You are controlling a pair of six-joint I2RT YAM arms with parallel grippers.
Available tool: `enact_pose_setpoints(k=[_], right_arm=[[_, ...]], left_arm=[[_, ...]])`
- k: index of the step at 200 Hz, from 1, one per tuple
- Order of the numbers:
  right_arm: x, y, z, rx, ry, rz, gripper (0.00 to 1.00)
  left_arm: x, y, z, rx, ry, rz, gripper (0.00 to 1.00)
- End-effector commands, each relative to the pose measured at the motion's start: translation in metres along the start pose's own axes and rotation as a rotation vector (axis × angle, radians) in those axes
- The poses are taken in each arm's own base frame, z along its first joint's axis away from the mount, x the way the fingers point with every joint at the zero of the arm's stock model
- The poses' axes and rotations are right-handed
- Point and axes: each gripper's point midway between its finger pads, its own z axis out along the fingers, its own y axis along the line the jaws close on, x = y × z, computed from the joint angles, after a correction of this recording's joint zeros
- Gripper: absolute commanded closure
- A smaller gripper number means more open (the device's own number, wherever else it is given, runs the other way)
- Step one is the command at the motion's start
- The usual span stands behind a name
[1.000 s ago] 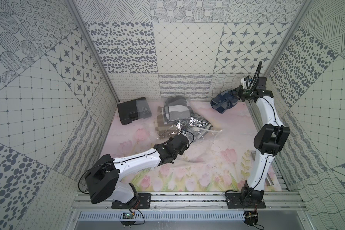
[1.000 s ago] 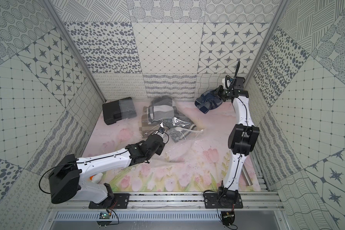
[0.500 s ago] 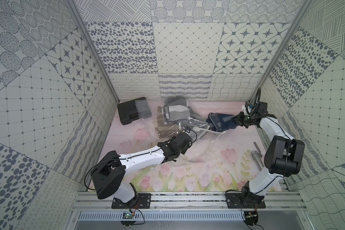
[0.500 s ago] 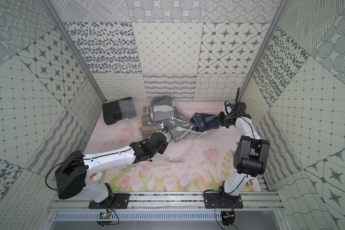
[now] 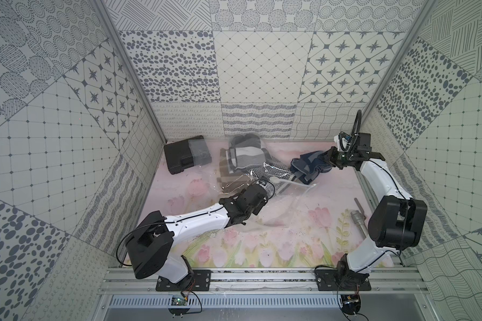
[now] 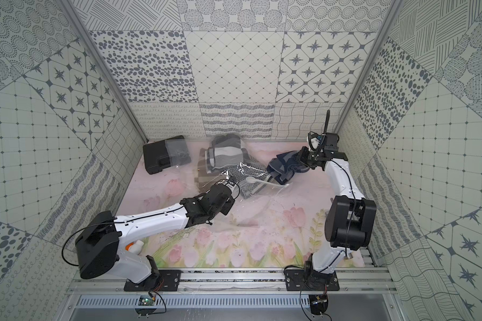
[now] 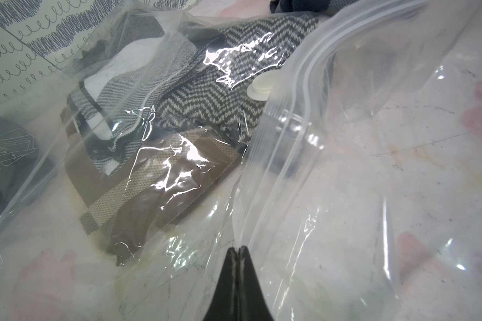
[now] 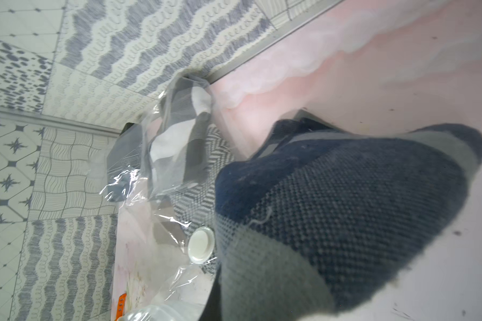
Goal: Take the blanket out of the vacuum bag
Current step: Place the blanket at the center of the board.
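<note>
— Your right arm has come down since a second ago: the blanket [image 5: 306, 166] it held up by the back wall is now low over the mat [image 5: 234, 250], just right of the vacuum bag [image 5: 273, 168]
— Reading from the left for you: a black case [image 5: 177, 161] sits at the back left, its right end under the bag's plastic. From there the bag's long axis runs rightward across the back of the mat, and its open mouth and zip strip face your right arm
— You'll see it is clear and crinkly, full of glare. Folded cloths [image 7: 178, 91] show through it: striped grey, herringbone and brown. The round white valve cap [image 7: 260, 87] sits near the mouth
— Your left gripper [image 7: 237, 250] has its fingertips pressed together on a fold of the bag by the mouth; in both top views the wrist hides them
— Your right gripper [image 5: 328, 161] is clamped on the blanket, which is navy with paler bands. It is bunched, its length trailing from the jaws toward the bag's mouth. Whether its lower end lies inside the mouth is hard to make out, and in the right wrist view the cloth covers the fingers
— Furthest right, a metal tool [image 5: 356, 222] lies by your right arm, partly cut off by it
</note>
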Motion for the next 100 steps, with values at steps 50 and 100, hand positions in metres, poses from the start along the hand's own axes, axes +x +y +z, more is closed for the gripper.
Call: enact_pose_setpoints(k=[50, 100], right_arm=[[-0.105, 0.066, -0.006, -0.189, -0.214, -0.253, 1.00], [-0.076, 0.028, 0.013, -0.105, -0.106, -0.414, 1.00]], left_arm=[[-0.009, 0.003, -0.001, -0.003, -0.038, -0.006, 1.00], [-0.002, 0.003, -0.002, 0.001, -0.029, -0.042, 1.00]])
